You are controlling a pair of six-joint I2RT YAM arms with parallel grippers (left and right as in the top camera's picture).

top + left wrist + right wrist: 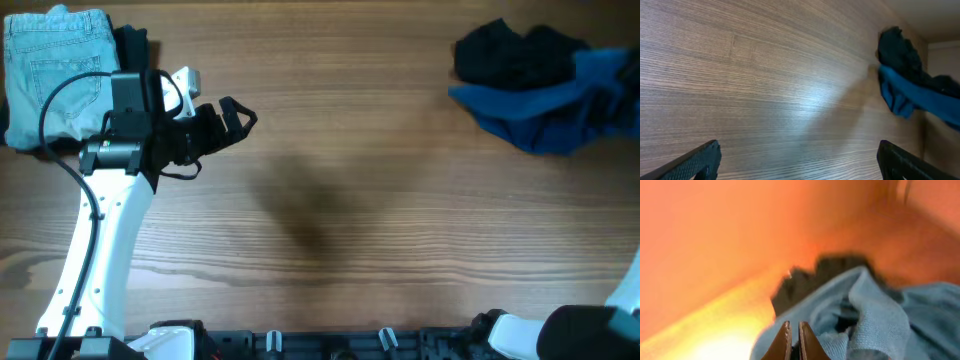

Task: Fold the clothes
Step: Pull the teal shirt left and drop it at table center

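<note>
A pile of unfolded clothes lies at the table's far right: a black garment (510, 50) and a blue garment (555, 110). Both show in the left wrist view, black (897, 50) above blue (912, 95). The right wrist view shows the blue garment (875, 315) with the black one (810, 280) behind it. Folded light-blue jeans (55, 70) lie at the far left. My left gripper (235, 115) is open and empty over bare wood, its fingers wide apart (800, 170). My right gripper (794, 337) is shut, pointing at the blue garment; I cannot tell if it touches it.
A dark folded garment (130, 45) lies beside the jeans, partly under my left arm. The right arm's base (590, 330) shows at the front right corner. The wooden table (340, 200) spans the whole view.
</note>
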